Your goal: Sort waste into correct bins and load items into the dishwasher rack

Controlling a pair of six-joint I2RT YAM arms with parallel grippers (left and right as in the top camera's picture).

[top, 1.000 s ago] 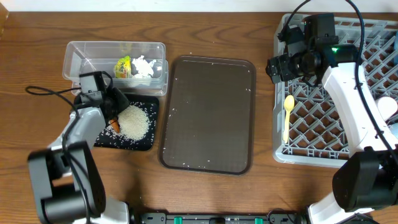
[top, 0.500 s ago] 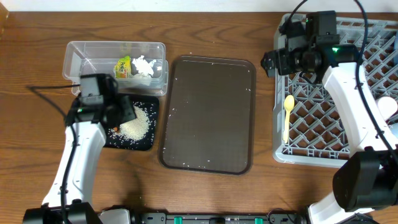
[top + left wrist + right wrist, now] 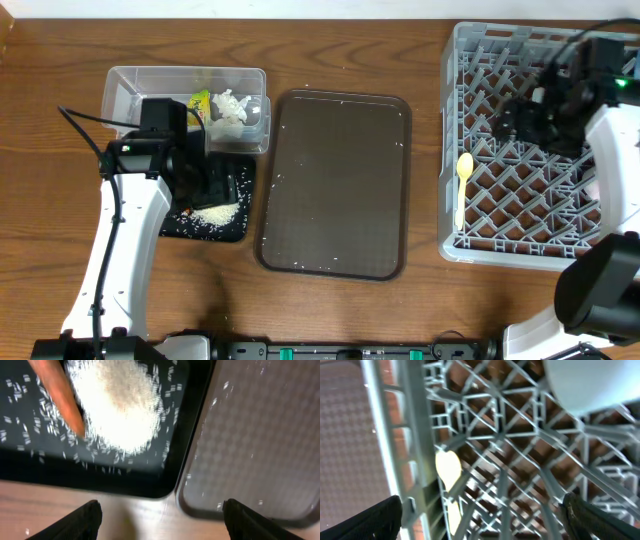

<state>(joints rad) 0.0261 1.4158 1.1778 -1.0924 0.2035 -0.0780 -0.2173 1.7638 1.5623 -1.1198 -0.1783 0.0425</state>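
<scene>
My left gripper is open above the near edge of the shallow black tray, with nothing between its fingers. In that tray lie a heap of white rice and an orange carrot-like stick. The clear tub behind it holds the yellow-green wrapper and the white tissue. My right gripper hangs open over the grey dishwasher rack. The pale yellow spoon lies on the rack's lattice by the left wall. A white bowl rests in the rack at the upper right of the right wrist view.
The large dark brown serving tray lies between the black tray and the rack, with a few rice grains on it. Loose grains are scattered over the black tray floor. Upright pegs fill the rack under the right arm.
The left gripper has opened wide and lifted over the black tray, with the carrot stick lying free beside the rice. The right arm has swung from the rack's left back corner toward its right side.
</scene>
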